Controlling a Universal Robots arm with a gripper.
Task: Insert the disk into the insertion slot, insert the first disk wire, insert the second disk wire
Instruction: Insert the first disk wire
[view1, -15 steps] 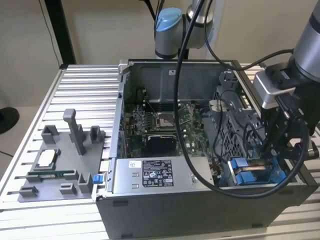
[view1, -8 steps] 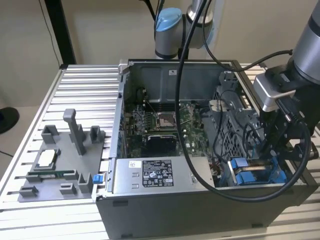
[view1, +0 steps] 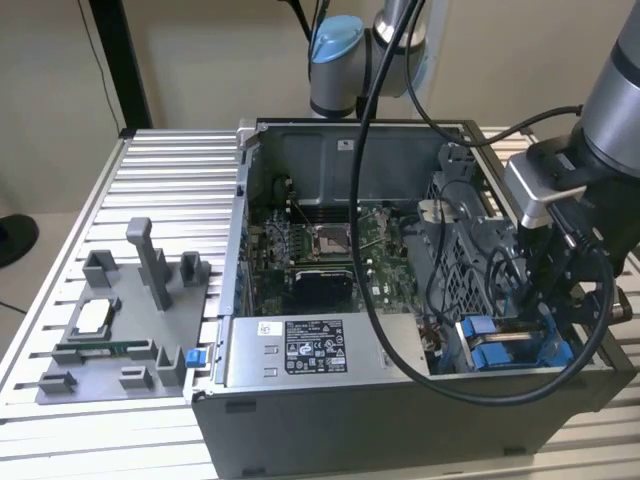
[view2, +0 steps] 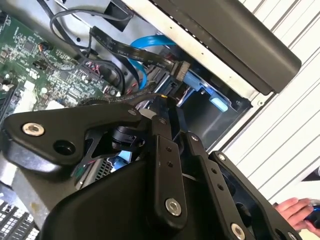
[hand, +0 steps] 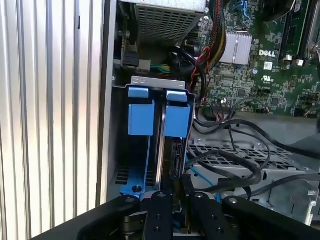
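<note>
While end effector (hand: 178, 196) hovers at insertion slot (hand: 150, 81) | disk (hand: 172, 150) inside | grip: cannot tell

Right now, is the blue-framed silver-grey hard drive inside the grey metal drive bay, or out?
In, apparently: in the first wrist view the hard drive sits edge-on inside the drive bay.

Plain beige wall (view1: 200, 60) behind; ribbed silver tabletop (view1: 170, 190); black upright post (view1: 118, 60) on the exterior view's left.
</note>
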